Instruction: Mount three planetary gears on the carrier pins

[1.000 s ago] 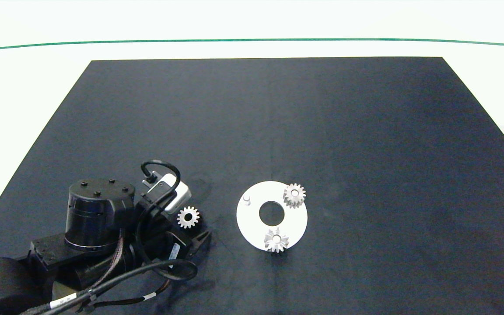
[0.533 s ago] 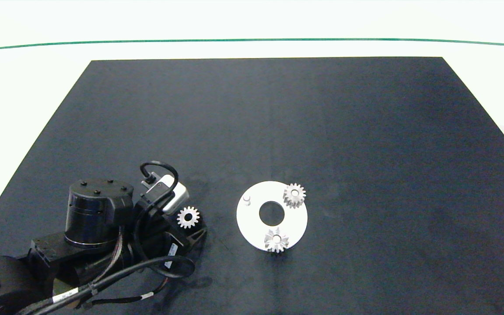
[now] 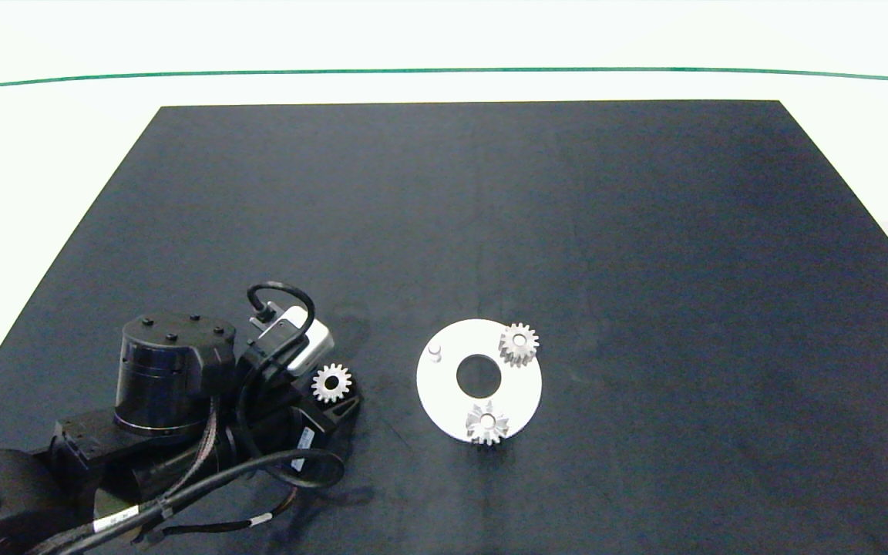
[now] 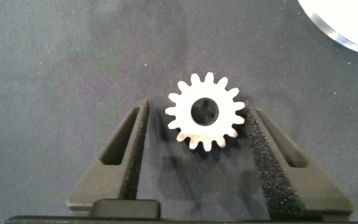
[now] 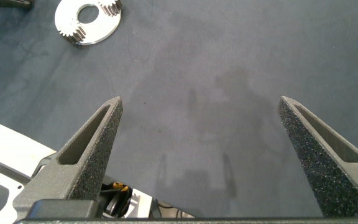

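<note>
The left hand point(image 4: 197, 146) sits low on the dark worktop point(image 3: 644, 270), fingers apart around a loose planetary gear point(image 4: 205, 112), one pad touching its teeth. Farther right, the white disc point(image 3: 444, 393) carries two gears point(image 3: 519, 343) on carrier pins; one pin point(image 3: 435, 351) is bare. The right hand point(image 5: 201, 155) hangs open, well apart.

bright, even overhead light, soft shadows (white table point(image 3: 444, 38) overexposed).
</note>
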